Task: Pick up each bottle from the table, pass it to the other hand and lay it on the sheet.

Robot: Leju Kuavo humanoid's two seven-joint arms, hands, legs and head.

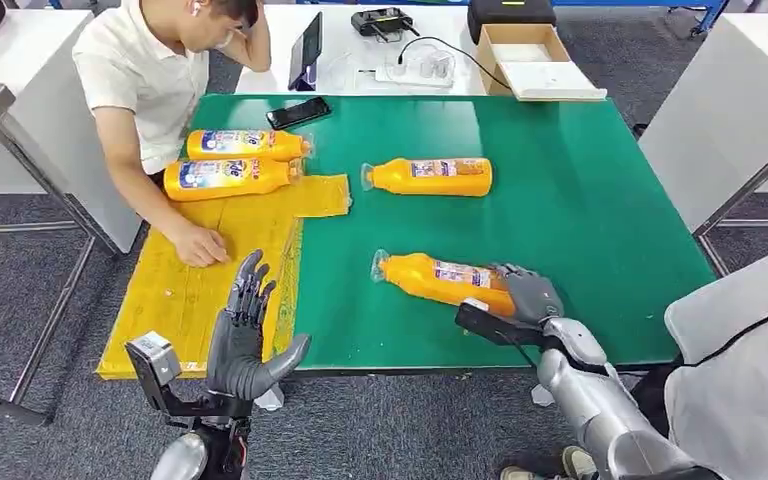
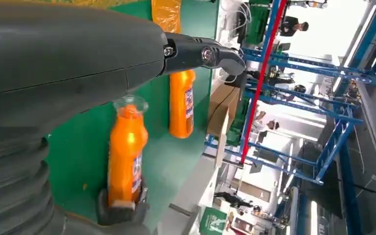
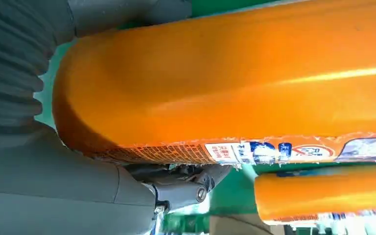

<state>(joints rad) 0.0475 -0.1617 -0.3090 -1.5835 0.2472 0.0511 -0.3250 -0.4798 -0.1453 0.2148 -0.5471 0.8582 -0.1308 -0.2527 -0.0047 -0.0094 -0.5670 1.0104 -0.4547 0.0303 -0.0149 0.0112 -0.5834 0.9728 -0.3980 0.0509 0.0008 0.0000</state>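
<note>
Several orange bottles lie on the green table (image 1: 580, 210). Two bottles (image 1: 243, 145) (image 1: 228, 178) rest on the far end of the yellow sheet (image 1: 200, 290). A third bottle (image 1: 430, 176) (image 2: 182, 103) lies on the bare green mat in the middle. The nearest bottle (image 1: 442, 281) (image 2: 125, 156) (image 3: 235, 78) lies on its side near the front edge. My right hand (image 1: 530, 295) (image 2: 122, 210) wraps its base end, thumb on one side and fingers (image 3: 181, 188) on the other. My left hand (image 1: 245, 330) (image 2: 54, 73) is raised, fingers spread and holding nothing, over the sheet's near right corner.
A person sits at the table's left, one hand (image 1: 200, 245) resting on the sheet. A black phone (image 1: 298, 112) lies at the far edge. A cardboard box (image 1: 535, 60) and cables sit on the white table behind. Another person in white (image 1: 750, 370) stands at my right.
</note>
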